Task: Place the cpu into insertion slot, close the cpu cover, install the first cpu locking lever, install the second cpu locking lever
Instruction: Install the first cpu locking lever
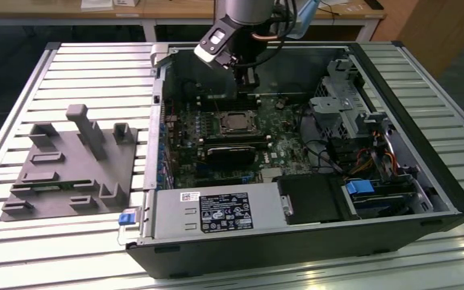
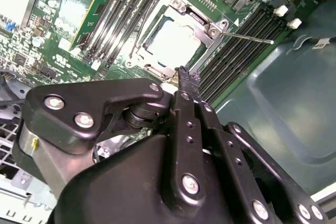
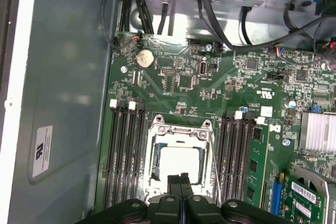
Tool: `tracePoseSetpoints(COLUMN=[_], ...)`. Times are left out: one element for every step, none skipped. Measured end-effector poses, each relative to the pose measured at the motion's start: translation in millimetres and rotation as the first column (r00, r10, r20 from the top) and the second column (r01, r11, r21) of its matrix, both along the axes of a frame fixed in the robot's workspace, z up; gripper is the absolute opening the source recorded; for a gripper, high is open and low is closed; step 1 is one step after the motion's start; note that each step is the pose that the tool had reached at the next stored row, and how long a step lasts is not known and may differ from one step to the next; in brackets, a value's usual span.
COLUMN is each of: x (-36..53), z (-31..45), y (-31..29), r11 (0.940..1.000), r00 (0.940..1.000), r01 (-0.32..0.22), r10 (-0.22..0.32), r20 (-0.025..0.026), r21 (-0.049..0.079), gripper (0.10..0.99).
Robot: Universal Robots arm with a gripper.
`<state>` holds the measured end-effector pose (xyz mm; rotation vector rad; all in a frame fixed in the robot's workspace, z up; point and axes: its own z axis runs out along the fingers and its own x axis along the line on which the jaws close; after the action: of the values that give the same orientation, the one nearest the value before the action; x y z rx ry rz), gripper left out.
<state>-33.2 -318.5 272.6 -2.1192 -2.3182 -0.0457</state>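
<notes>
The cpu [image 3: 181, 165] lies in the insertion slot [image 1: 236, 122] on the green motherboard, its silvery top showing through the window of the cpu cover [image 3: 181, 132]. The cover [image 2: 202, 22] lies flat over the chip. One thin wire locking lever [image 2: 247, 37] sticks out sideways from the socket, free of its catch; a second lever [image 2: 140, 30] runs along the opposite side. My gripper [image 1: 250, 90] hangs just above the socket's edge, on the side of the case's far wall. In both wrist views its black fingertips [image 2: 184, 73] [image 3: 180, 178] are pressed together, shut on nothing.
Black memory slots [image 3: 126, 156] flank the socket on both sides. A green memory module [image 1: 230, 156] sits just in front of it. The drive cage [image 1: 345, 103] and cables [image 1: 337, 157] fill the exterior view's right. A grey fixture [image 1: 70, 163] stands on the slatted table.
</notes>
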Motion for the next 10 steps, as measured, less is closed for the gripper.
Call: tracePoseSetpoints(x=[0.0, 0.0, 0.0, 0.0, 0.0, 0.0, 0.0, 0.0, 0.0, 0.0], z=[0.0, 0.0, 0.0, 0.0, 0.0, 0.0, 0.0, 0.0, 0.0, 0.0], y=[0.0, 0.0, 0.0, 0.0, 0.0, 0.0, 0.0, 0.0, 0.0, 0.0], r11=[1.0000, 1.0000, 0.9999, 0.9998, 0.9997, 0.9995, 0.9993, 0.9990, 0.9988, 0.9986], r00=[1.0000, 1.0000, 0.9999, 0.9998, 0.9997, 0.9995, 0.9993, 0.9990, 0.9988, 0.9986], r01=[-0.005, -0.009, -0.014, -0.019, -0.025, -0.031, -0.037, -0.044, -0.049, -0.054], r10=[0.005, 0.009, 0.014, 0.019, 0.025, 0.031, 0.037, 0.044, 0.049, 0.054], r20=[0.0000, 0.0001, 0.0000, 0.0000, 0.0001, 0.0001, 0.0000, 0.0000, 0.0000, 0.0001], r21=[0.000, 0.000, 0.000, 0.000, 0.000, 0.000, 0.000, 0.000, 0.000, 0.000], gripper=[0.106, 0.106, 0.106, 0.106, 0.106, 0.106, 0.106, 0.106, 0.106, 0.106])
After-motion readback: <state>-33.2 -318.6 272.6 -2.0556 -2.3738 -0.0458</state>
